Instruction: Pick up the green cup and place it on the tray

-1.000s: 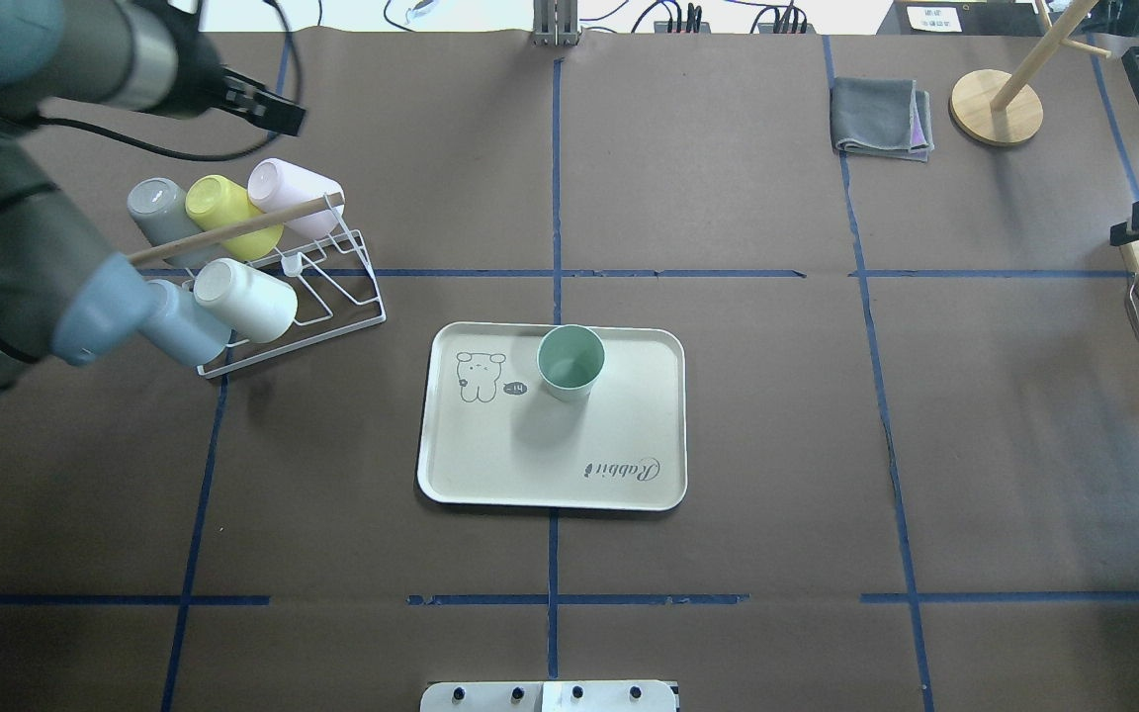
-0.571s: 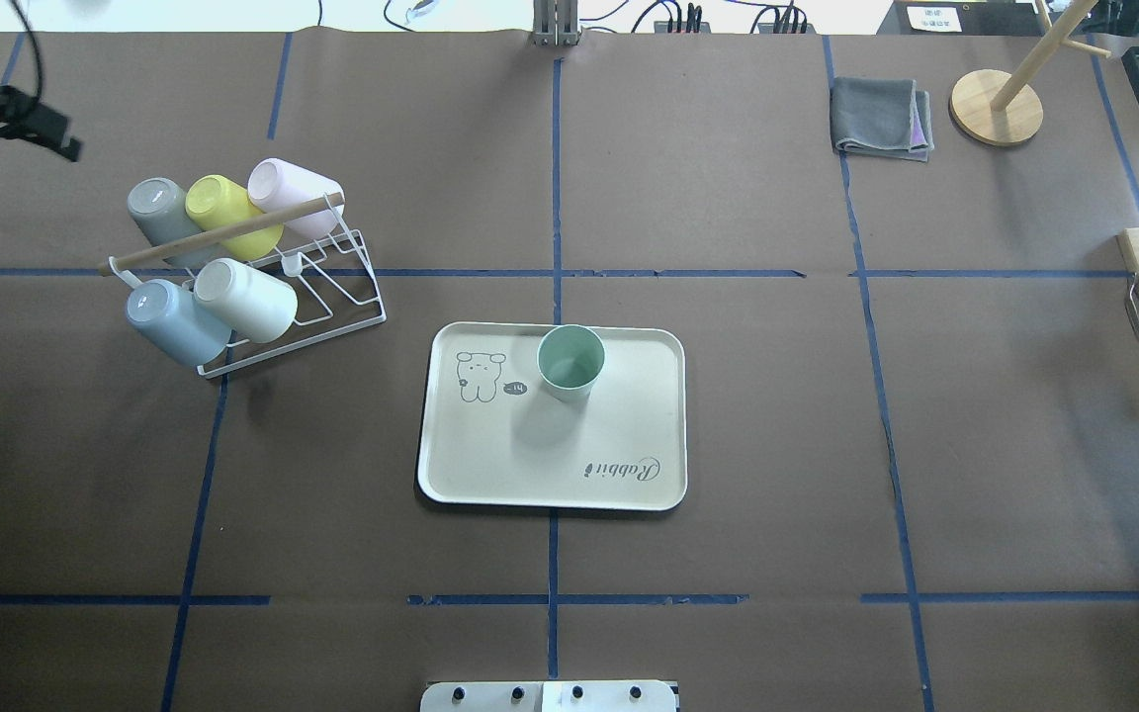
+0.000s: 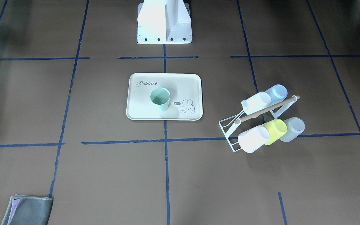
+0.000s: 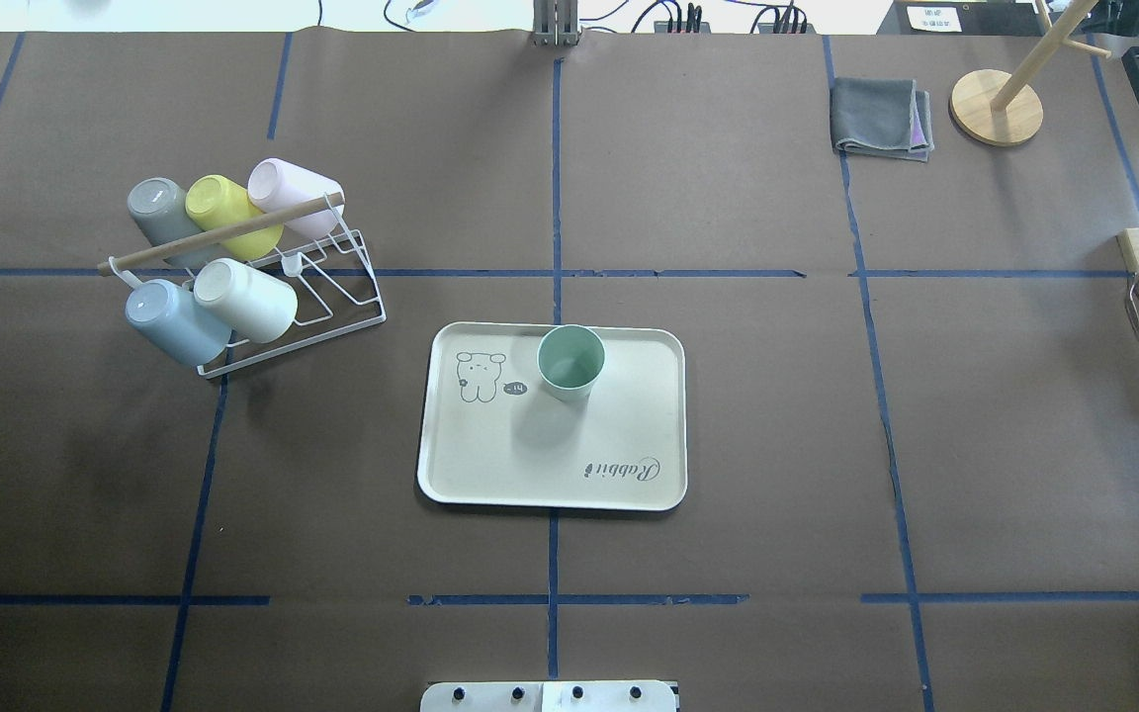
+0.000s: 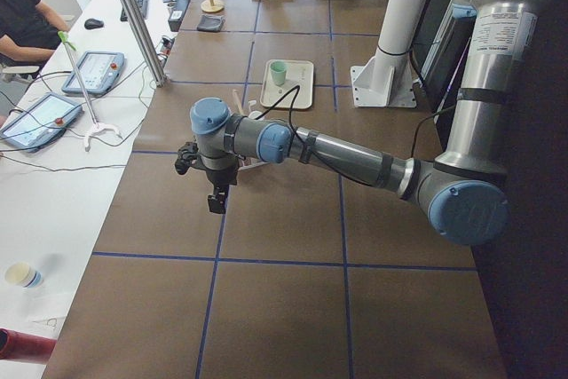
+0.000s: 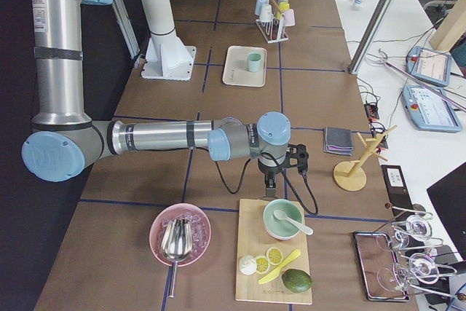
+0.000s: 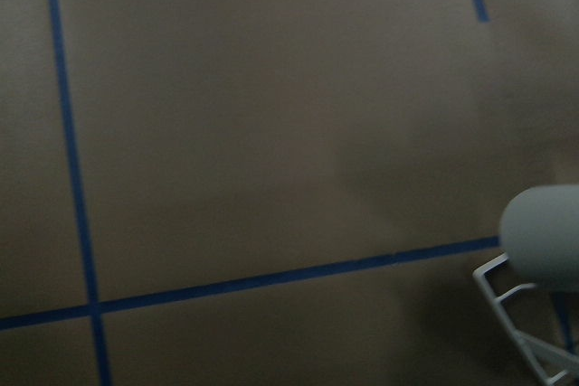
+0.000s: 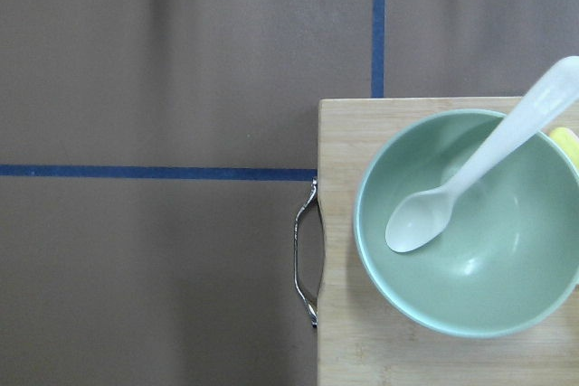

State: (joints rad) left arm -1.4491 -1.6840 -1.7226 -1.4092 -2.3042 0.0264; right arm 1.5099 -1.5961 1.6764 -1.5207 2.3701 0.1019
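Left gripper (image 5: 216,202), green cup (image 4: 569,362) (smooth) on tray (image 4: 629,425)

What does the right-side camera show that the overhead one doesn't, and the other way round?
Only the right-side view: the right arm, its claw hanging at the wooden board's edge (open or shut, I cannot tell), the green bowl with a spoon, lemon slices and an avocado. Only the overhead: the rabbit drawing and lettering on the tray. Both: the green cup upright on the tray, the cup rack, grey cloth and wooden stand.
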